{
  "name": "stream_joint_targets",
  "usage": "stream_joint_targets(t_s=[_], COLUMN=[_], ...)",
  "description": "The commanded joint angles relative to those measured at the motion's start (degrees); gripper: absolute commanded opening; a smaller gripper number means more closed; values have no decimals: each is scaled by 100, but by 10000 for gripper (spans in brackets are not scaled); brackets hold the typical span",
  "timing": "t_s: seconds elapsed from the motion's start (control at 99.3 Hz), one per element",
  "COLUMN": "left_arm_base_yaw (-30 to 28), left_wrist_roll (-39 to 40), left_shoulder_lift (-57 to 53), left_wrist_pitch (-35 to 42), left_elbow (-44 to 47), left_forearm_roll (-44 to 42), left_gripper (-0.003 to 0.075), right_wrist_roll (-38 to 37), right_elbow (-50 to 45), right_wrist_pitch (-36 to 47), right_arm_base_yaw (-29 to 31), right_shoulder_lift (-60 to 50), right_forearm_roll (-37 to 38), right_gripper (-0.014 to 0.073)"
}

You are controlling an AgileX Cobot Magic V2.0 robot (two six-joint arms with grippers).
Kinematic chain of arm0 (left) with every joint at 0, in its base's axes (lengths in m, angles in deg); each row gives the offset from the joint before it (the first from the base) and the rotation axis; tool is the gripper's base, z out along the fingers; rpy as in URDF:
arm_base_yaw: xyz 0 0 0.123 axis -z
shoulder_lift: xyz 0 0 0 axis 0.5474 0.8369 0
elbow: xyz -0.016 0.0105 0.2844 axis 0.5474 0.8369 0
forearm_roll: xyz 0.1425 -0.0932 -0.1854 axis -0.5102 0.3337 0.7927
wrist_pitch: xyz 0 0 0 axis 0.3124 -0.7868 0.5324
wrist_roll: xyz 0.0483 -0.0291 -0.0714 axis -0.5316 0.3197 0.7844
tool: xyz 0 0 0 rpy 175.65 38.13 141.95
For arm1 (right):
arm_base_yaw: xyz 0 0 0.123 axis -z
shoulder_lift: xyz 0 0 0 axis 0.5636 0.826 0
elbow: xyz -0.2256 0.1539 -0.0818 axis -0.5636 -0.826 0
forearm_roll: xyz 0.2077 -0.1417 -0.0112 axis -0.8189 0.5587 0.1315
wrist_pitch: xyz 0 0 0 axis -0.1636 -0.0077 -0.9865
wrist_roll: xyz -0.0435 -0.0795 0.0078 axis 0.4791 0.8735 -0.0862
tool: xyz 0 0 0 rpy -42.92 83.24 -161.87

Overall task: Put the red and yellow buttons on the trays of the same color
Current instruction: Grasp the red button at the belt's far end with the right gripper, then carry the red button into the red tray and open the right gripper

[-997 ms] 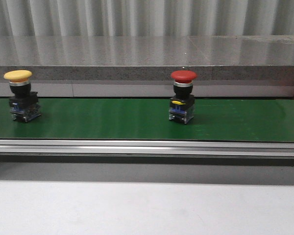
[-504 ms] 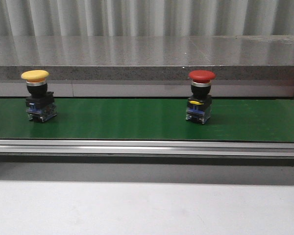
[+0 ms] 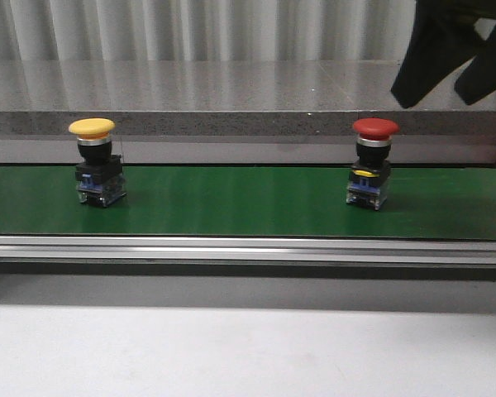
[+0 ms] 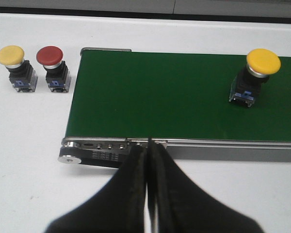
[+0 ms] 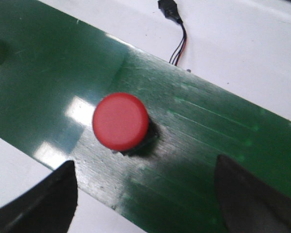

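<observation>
A red button [image 3: 374, 128] stands upright on the green conveyor belt [image 3: 231, 203], toward the belt's right end, and a yellow button [image 3: 93, 128] stands upright on the same belt toward its left end, well apart from the red one. The right gripper [image 3: 448, 74] hangs above and just to the right of the red button, clear of it, its jaws spread wide; its wrist view looks down on the red cap between the two dark fingers [image 5: 43, 204]. The left gripper [image 4: 148, 160] sits near the belt's front rail, jaws pressed together on nothing. Off the belt's left end, on the white bench [image 4: 29, 145], a second yellow button [image 4: 10, 56] and a second red button [image 4: 49, 56] stand side by side
</observation>
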Motion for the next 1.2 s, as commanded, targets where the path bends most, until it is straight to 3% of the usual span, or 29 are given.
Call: stream_joint_targets(t_s=[0.0, 0.302, 0.373, 0.484, 0.494, 0.504, 0.615, 0.746, 0.887, 1.189], left_arm_base_yaw=[47, 47, 47, 47, 47, 47, 47, 47, 47, 47], left_wrist_roll=[7, 7, 7, 7, 7, 7, 7, 7, 7, 7], left_shoulder_lift=[14, 14, 14, 14, 14, 14, 14, 14, 14, 14], left_wrist_pitch=[362, 349, 349, 349, 349, 349, 349, 349, 349, 349], left_elbow=[-152, -152, -152, -152, -152, -152, -152, -152, -152, -152], left_forearm_roll=[78, 78, 78, 78, 78, 78, 78, 78, 78, 78], left_gripper=[-19, -19, -19, -19, -19, -19, -19, -19, -19, -19], right_wrist_roll=[65, 79, 79, 44, 36, 28, 28, 28, 28, -340], right_elbow=[292, 468, 468, 473, 480, 516, 792, 1449, 2126, 2427], right_wrist_pitch=[296, 592, 600, 447, 438, 332, -111, -873, -1352, -866], right_arm_base_yaw=[-76, -77, -77, -77, -77, -72, -27, 265, 974, 2991], right_shoulder_lift=[81, 785, 891, 920, 909, 900, 900, 900, 900, 952], right_forearm_roll=[-118, -66, -60, -60, -60, -60, -60, -10, 54, 54], right_gripper=[578, 576, 534, 341, 309, 194, 40, 35, 35, 35])
